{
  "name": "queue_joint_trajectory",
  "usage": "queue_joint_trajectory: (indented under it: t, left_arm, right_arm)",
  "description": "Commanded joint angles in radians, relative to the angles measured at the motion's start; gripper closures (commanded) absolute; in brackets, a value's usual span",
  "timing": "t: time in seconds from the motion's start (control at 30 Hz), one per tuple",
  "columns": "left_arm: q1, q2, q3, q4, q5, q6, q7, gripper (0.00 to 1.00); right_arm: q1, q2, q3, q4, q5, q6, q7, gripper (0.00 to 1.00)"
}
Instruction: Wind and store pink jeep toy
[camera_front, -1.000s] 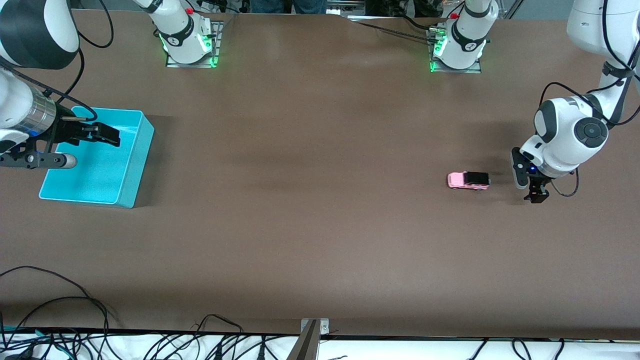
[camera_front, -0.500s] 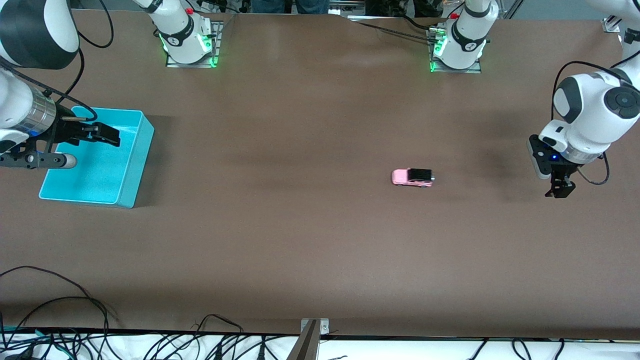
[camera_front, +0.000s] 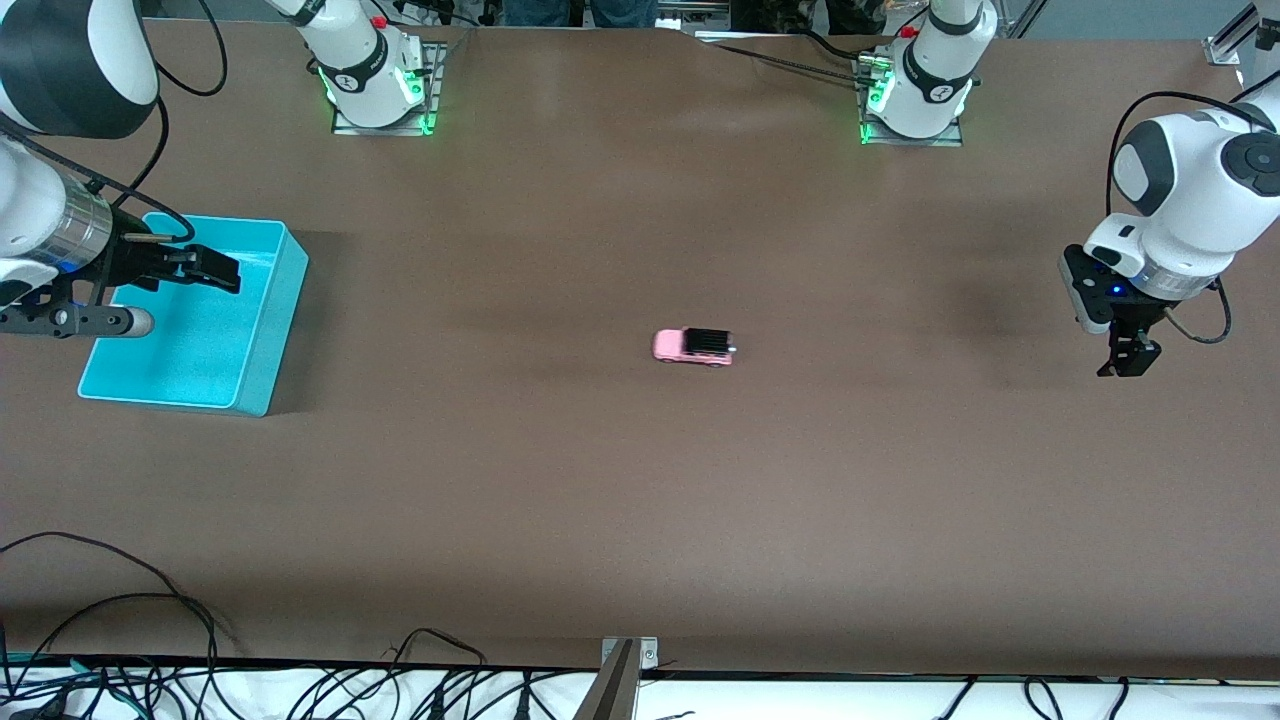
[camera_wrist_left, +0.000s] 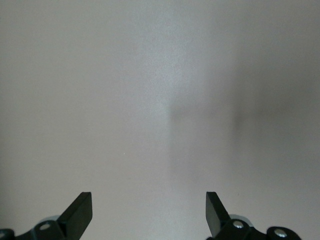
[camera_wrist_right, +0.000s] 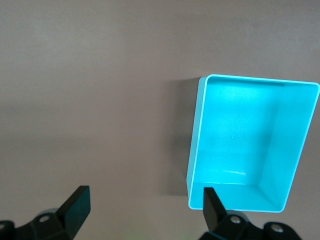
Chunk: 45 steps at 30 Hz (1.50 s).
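Note:
The pink jeep toy (camera_front: 694, 346), pink with a black roof, stands on its wheels alone near the middle of the brown table. Its pink nose points toward the right arm's end. My left gripper (camera_front: 1128, 362) hangs open over bare table at the left arm's end, well away from the jeep. In the left wrist view the left gripper (camera_wrist_left: 148, 210) has only table between its fingers. My right gripper (camera_front: 225, 270) waits open and empty in the air at the turquoise bin (camera_front: 280, 330). The right wrist view shows the right gripper (camera_wrist_right: 145, 207) by the empty bin's rim (camera_wrist_right: 250, 79).
Both arm bases (camera_front: 378, 85) (camera_front: 915, 90) with green lights stand along the table's edge farthest from the front camera. Black cables (camera_front: 150, 640) and a metal bracket (camera_front: 625, 665) lie along the nearest edge.
The jeep has rolled by itself from beside the left gripper toward the middle of the table, nose first. The left gripper has risen and drawn back. The right arm has stayed still.

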Motion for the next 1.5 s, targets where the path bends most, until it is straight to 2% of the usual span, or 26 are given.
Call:
queue_joint_trajectory:
  t: [0.0,0.73,1.13,1.47]
  left_arm:
    - [0.003,-0.109,-0.004,-0.045,0.016,-0.044,-0.017,0.00]
    - [-0.002,-0.198,-0.036,-0.022,0.012,-0.067,-0.016,0.00]
    - [0.001,-0.216,-0.052,0.011,-0.062,-0.079,-0.025,0.00]
    - [0.000,-0.211,-0.052,0.097,-0.167,-0.150,-0.083,0.00]
  right_arm:
    - [-0.006,0.001,0.000,0.010,0.018,-0.003,-0.015,0.00]
    - [-0.006,0.001,0.000,0.010,0.018,-0.003,-0.015,0.00]
    - [-0.006,0.001,0.000,0.010,0.020,-0.008,-0.015,0.00]
    - [-0.004,-0.013,0.000,0.013,0.020,-0.008,-0.053,0.00]
